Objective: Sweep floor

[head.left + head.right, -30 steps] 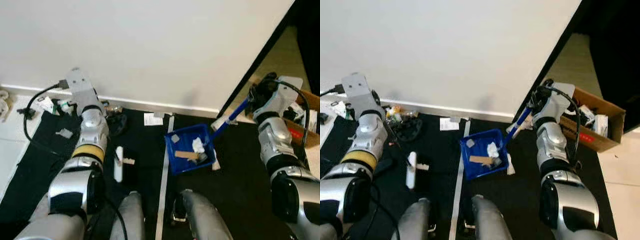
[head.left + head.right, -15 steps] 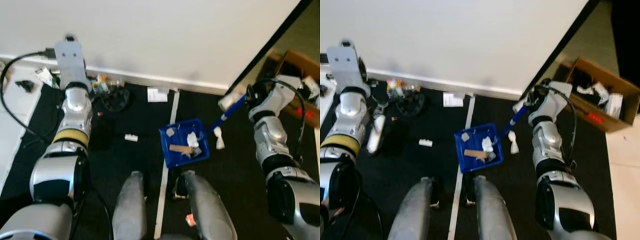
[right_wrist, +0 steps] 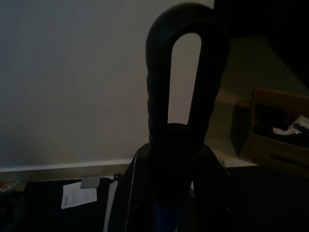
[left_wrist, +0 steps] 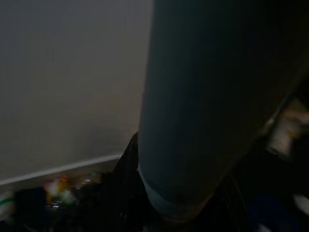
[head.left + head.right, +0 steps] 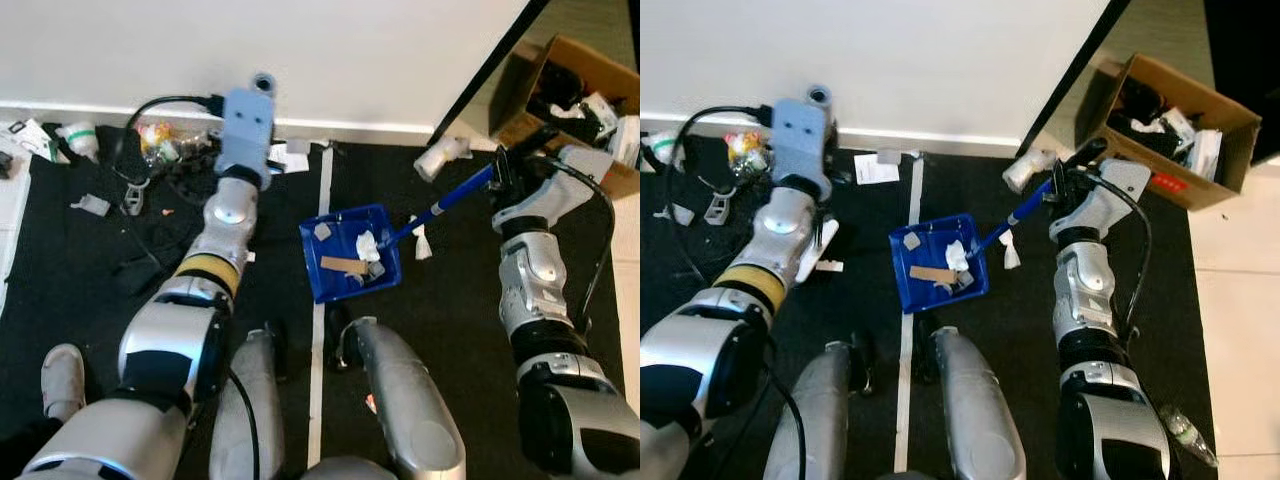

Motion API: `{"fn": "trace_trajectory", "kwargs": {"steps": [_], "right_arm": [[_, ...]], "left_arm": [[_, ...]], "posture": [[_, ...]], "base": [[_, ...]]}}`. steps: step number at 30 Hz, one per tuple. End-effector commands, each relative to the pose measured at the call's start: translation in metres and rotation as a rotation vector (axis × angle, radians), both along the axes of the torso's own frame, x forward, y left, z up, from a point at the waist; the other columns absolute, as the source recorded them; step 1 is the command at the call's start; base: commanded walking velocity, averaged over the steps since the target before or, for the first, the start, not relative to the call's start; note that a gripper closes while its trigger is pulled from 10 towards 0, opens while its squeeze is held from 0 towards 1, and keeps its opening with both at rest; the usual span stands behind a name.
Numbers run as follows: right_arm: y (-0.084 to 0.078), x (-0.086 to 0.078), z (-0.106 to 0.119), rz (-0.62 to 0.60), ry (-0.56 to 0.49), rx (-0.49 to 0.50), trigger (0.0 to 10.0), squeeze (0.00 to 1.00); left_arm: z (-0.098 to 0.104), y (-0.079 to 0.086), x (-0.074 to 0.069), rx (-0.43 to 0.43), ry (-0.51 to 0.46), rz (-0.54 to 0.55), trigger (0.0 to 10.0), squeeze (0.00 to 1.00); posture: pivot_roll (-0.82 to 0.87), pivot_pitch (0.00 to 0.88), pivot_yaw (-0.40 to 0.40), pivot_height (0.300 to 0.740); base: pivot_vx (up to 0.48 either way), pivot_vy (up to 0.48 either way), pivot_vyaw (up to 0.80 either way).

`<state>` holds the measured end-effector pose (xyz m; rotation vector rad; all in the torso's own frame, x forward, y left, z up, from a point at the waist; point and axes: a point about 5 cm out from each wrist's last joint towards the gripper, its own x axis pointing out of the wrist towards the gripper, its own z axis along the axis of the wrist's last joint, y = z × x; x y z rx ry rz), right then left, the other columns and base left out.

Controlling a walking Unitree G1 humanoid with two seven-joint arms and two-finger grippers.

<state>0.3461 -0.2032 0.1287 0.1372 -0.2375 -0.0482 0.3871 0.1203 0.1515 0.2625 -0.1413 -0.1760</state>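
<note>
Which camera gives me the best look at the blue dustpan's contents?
The left eye view: the blue plastic dustpan sits open from above, holding white scraps and a brown strip. The right eye view matches. The right wrist view catches a sliver of blue handle; the left wrist view, a dark blue blur.

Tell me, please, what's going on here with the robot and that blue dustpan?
The robot is sweeping up by the wall. Its right gripper holds the long blue handle of the dustpan, which sits on the black floor with paper scraps and a brown strip in it. The left arm reaches toward the wall. More litter lies along the baseboard, and a cardboard box stands on the right.
</note>
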Motion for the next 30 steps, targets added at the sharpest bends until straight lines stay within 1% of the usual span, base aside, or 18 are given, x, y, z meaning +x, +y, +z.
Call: {"fn": "trace_trajectory", "kwargs": {"steps": [1,3,4,5,7,9,10,11,21,22,23,24,25,26,27,28,29,30], "right_arm": [[-0.003,-0.01,-0.03,-0.003,0.137,0.007,10.0,0.0],[-0.005,-0.01,-0.03,-0.013,0.14,0.009,10.0,0.0],[-0.005,-0.01,-0.03,-0.013,0.14,0.009,10.0,0.0],[-0.007,-0.01,-0.03,-0.024,0.148,0.015,10.0,0.0],[-0.008,-0.009,-0.031,-0.038,0.163,0.022,10.0,0.0],[-0.007,-0.01,-0.033,-0.039,0.176,0.021,10.0,0.0],[-0.007,-0.01,-0.033,-0.039,0.176,0.021,10.0,0.0],[-0.006,-0.012,-0.035,-0.045,0.188,0.004,10.0,0.0],[-0.01,-0.017,-0.047,-0.146,0.264,-0.033,10.0,0.0],[-0.008,-0.017,-0.049,-0.135,0.271,-0.033,10.0,0.0],[-0.008,-0.017,-0.049,-0.135,0.271,-0.033,10.0,0.0],[-0.005,-0.017,-0.051,-0.126,0.276,-0.033,10.0,0.0],[-0.005,-0.017,-0.051,-0.126,0.276,-0.033,10.0,0.0],[-0.001,-0.018,-0.053,-0.114,0.284,-0.03,10.0,0.0],[0.002,-0.018,-0.055,-0.103,0.293,-0.026,10.0,0.0],[0.002,-0.018,-0.055,-0.103,0.293,-0.026,10.0,0.0],[0.004,-0.019,-0.057,-0.094,0.299,-0.019,10.0,0.0],[0.006,-0.018,-0.058,-0.087,0.306,-0.011,10.0,0.0]], "left_arm": [[-0.035,-0.025,-0.012,-0.102,0.18,-0.03,10.0,0.0],[-0.031,-0.038,-0.012,-0.168,0.183,-0.045,10.0,0.0],[-0.031,-0.038,-0.012,-0.168,0.183,-0.045,10.0,0.0],[-0.021,-0.052,-0.009,-0.267,0.177,-0.036,10.0,0.0],[0.02,-0.083,0.0,-0.465,0.114,-0.03,10.0,0.0],[0.049,-0.101,0.004,-0.541,0.067,-0.053,10.0,0.0],[0.049,-0.101,0.004,-0.541,0.067,-0.053,10.0,0.0],[0.064,-0.101,0.008,-0.551,0.031,-0.043,10.0,0.0],[0.093,-0.064,0.022,-0.585,-0.062,0.088,10.0,0.0],[0.099,-0.056,0.024,-0.537,-0.095,0.089,10.0,0.0],[0.099,-0.056,0.024,-0.537,-0.095,0.089,10.0,0.0],[0.104,-0.047,0.026,-0.437,-0.132,0.062,10.0,0.0],[0.104,-0.047,0.026,-0.437,-0.132,0.062,10.0,0.0],[0.106,-0.035,0.027,-0.353,-0.155,0.032,10.0,0.0],[0.108,-0.021,0.029,-0.316,-0.165,0.005,10.0,0.0],[0.108,-0.021,0.029,-0.316,-0.165,0.005,10.0,0.0],[0.112,-0.01,0.029,-0.319,-0.168,-0.023,10.0,0.0],[0.12,0.001,0.03,-0.367,-0.166,-0.061,10.0,0.0]], "posture": [[-0.16,0.511,-0.079,0.74],[-0.16,0.505,-0.075,0.74],[-0.16,0.505,-0.075,0.74],[-0.16,0.497,-0.069,0.74],[-0.15,0.497,-0.065,0.74],[-0.15,0.493,-0.063,0.74],[-0.15,0.493,-0.063,0.74],[-0.15,0.49,-0.062,0.74],[-0.08,0.445,-0.078,0.74],[-0.07,0.435,-0.083,0.74],[-0.07,0.435,-0.083,0.74],[-0.05,0.426,-0.085,0.74],[-0.05,0.426,-0.085,0.74],[-0.04,0.425,-0.086,0.74],[-0.04,0.427,-0.087,0.74],[-0.04,0.427,-0.087,0.74],[-0.03,0.427,-0.089,0.74],[-0.03,0.427,-0.089,0.74]], "base": [[0.0,0.0,0.0],[0.0,0.0,0.0],[0.0,0.0,0.0],[0.0,0.0,0.0],[0.0,0.0,0.0],[0.0,0.0,0.0],[0.0,0.0,0.0],[0.0,0.0,0.0],[0.0,0.0,0.0],[0.0,0.0,0.0],[0.0,0.0,0.0],[0.0,0.0,0.0],[0.0,0.0,0.0],[0.0,0.0,0.0],[0.0,0.0,0.0],[0.0,0.0,0.0],[0.0,0.0,0.0],[0.0,0.0,0.0]]}}
